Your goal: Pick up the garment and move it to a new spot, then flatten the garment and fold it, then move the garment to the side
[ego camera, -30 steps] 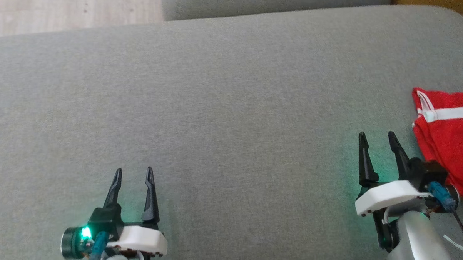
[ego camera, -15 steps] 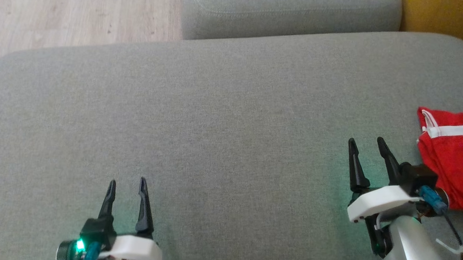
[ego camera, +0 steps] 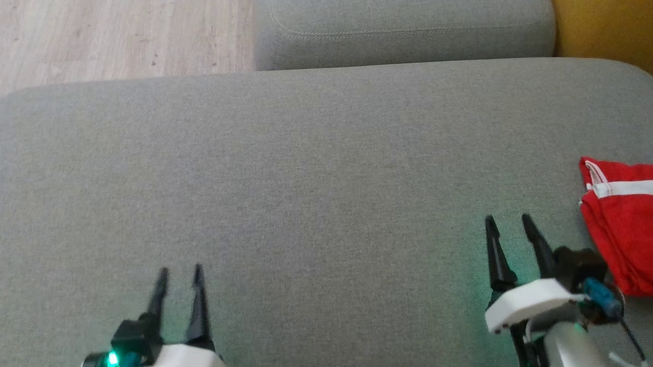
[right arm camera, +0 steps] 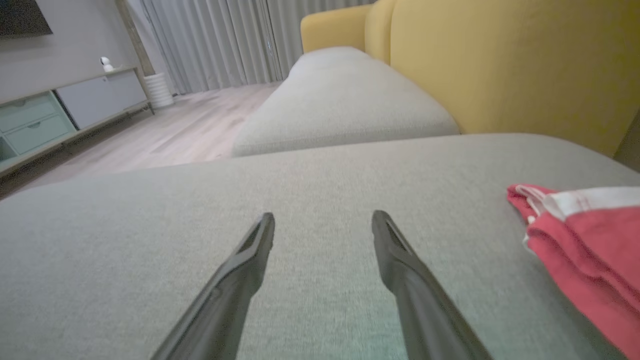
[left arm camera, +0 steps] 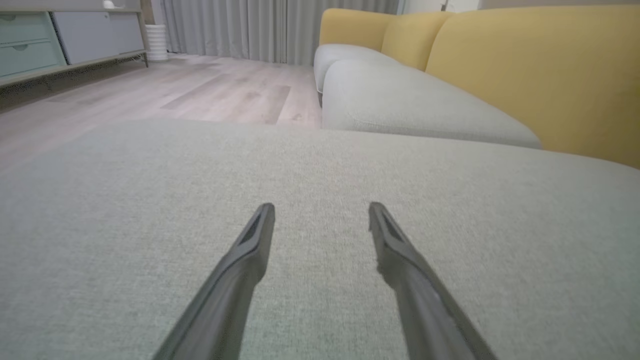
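Note:
The garment [ego camera: 632, 229] is red with a white stripe and lies folded at the right edge of the grey sofa cushion [ego camera: 305, 177]; the right wrist view has the garment [right arm camera: 585, 235] at its right side. My right gripper [ego camera: 507, 222] hovers just left of it, open and empty, its fingers apart from the cloth. At the lower left my left gripper [ego camera: 179, 273] is open over bare cushion, holding nothing. In the wrist views the left gripper [left arm camera: 322, 210] and the right gripper [right arm camera: 324, 217] each show two spread dark fingers.
A second grey seat cushion [ego camera: 402, 28] lies beyond the far edge. The yellow sofa back [ego camera: 619, 36] rises at the far right. Wooden floor [ego camera: 93, 28] lies past the cushion's far left corner. A low cabinet [left arm camera: 60, 40] stands across the room.
The head camera has tilted, so the whole picture shifted down and more floor and the far cushion show. Both grippers sit lower in the picture and their fingers stand slightly closer together.

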Controlling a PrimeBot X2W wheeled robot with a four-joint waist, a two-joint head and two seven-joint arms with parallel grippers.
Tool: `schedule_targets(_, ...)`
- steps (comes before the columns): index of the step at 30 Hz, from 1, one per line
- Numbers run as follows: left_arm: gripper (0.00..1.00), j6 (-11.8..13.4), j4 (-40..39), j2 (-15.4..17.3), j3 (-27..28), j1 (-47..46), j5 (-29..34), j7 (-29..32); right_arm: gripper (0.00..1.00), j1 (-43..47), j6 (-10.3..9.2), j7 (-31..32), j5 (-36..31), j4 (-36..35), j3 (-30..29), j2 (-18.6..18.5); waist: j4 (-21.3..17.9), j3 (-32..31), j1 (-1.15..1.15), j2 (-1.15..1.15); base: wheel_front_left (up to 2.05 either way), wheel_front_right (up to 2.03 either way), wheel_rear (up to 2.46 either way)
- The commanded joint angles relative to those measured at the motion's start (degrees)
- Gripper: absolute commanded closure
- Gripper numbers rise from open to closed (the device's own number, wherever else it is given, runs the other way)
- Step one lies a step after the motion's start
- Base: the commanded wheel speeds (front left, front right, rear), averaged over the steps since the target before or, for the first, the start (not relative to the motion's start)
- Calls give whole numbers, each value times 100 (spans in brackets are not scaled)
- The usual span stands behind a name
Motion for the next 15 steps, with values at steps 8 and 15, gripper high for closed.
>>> schedule_targets(8, 100, -51, 172, -2, 48, 22, -308, 84, 100, 83, 0, 116, 322, 156, -72, 7, 6, -6, 0, 0, 0, 0, 0)
schedule_targets(15, 100, -124, 123, -1, 147, -18, -740, 203, 100, 123, 1, 217, 802, 21, -107, 7, 13, -14, 0, 0, 0, 0, 0)
